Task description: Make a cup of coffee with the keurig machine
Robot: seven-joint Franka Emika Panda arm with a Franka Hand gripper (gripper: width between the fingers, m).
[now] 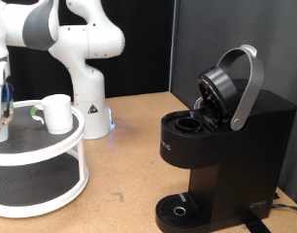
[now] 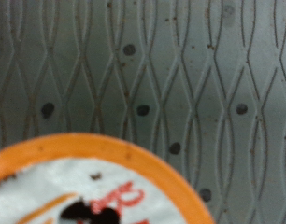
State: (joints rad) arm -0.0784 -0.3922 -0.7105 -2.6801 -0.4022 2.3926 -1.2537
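At the exterior view's left edge, the hand [image 1: 1,121] hangs low over the upper tier of a white two-tier round stand [image 1: 51,146], its fingers just above or touching the dark mat of that tier. The frame cuts off part of the hand, and I cannot tell how far the fingers are parted or whether anything sits between them. A small light object lies at the fingertips, too small to identify from this view.

The cup [image 1: 57,113] stands upright on the same upper tier, near the hand but apart from it, towards the exterior view's right. The white arm [image 1: 76,44] rises behind the stand, its base resting on the tan counter [image 1: 129,160].

The keurig machine [image 1: 221,146] stands on the counter at the exterior view's right, well apart from the stand. Its lid is raised, the grey curved handle [image 1: 247,83] tilted up and back, and the pod chamber is exposed. The round drip tray [image 1: 178,209] at its foot carries nothing.

The wrist view shows a grey textured mat [image 2: 180,65] with a wavy pattern and dark specks. A round pod [image 2: 87,187] with an orange rim and white printed foil fills the lower part of that picture, lying on the mat. No fingertips show in this view.
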